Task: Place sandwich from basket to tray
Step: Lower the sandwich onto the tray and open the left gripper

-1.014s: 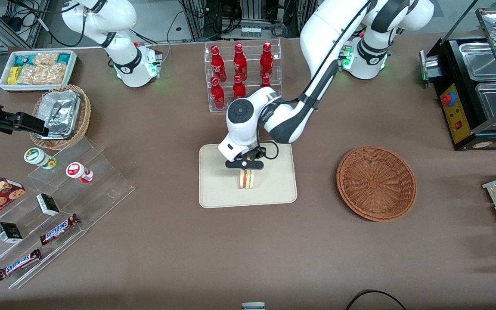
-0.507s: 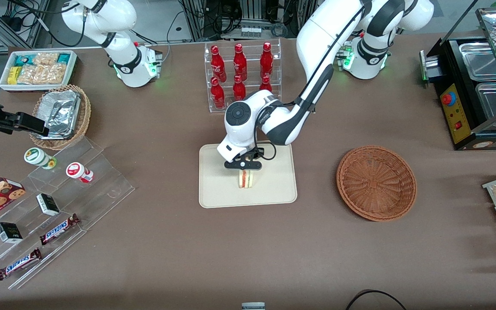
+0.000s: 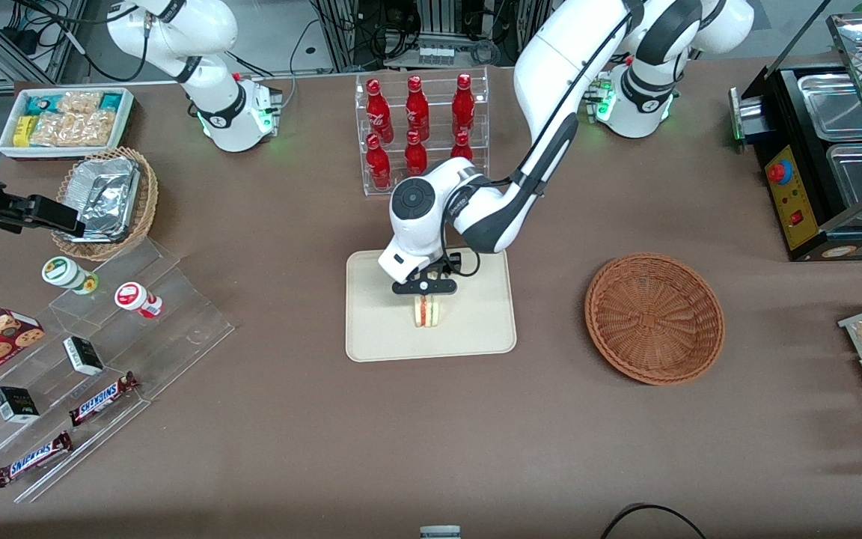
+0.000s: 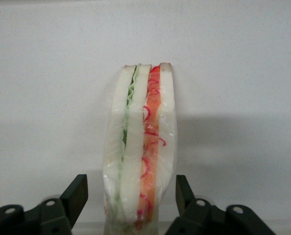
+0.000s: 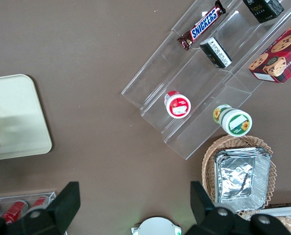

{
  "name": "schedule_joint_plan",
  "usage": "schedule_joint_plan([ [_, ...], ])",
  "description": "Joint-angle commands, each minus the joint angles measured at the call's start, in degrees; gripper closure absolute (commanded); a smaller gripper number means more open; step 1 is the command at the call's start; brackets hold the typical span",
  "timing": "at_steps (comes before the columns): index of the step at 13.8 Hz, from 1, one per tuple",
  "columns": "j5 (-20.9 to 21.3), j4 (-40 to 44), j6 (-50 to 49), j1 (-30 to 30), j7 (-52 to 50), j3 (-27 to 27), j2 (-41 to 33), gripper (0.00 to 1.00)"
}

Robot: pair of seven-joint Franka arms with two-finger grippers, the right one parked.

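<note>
Front view showed me the left arm bent down over the middle of the frame, with its gripper [image 3: 424,293] low above the cream-beige tray [image 3: 378,329]. The sandwich [image 3: 426,313] stood on its edge on the tray, near the tray's centre, directly under the gripper and a little nearer to the camera than it. I saw the white bread with a thin red and green line of filling along the cut side.

From the left wrist view I could see the gripper [image 4: 131,196] more clearly. Its two black fingers [image 4: 77,193] stood apart, one on each side of the sandwich [image 4: 140,147]. A small gap was visible between each finger and the bread, so the fingers were spread and did not press the sandwich. The sandwich was wrapped in clear film and rested upright on the pale tray surface [image 4: 243,73].

The reddish-brown wicker basket [image 3: 654,318] lay at the right of the front frame, well apart from the tray, toward the working arm's end of the table, and I saw nothing inside it. A clear rack with red bottles [image 3: 420,123] stood in the upper middle of the frame, farther from the camera than the tray. At the lower left, two Snickers bars [image 3: 102,398] lay on a clear stepped stand.
</note>
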Motion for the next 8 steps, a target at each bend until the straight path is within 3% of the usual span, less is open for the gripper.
schedule_joint_plan([
  [1, 0.9, 1.8, -0.6, -0.6, -1.6, 0.8, -1.2, 0.00],
  [5, 0.3, 1.5, -1.6, 1.3, -2.7, 1.1, -7.0, 0.00],
  [8, 0.5, 1.2, -8.2, 5.0, -4.3, 1.1, -13.2, 0.00],
])
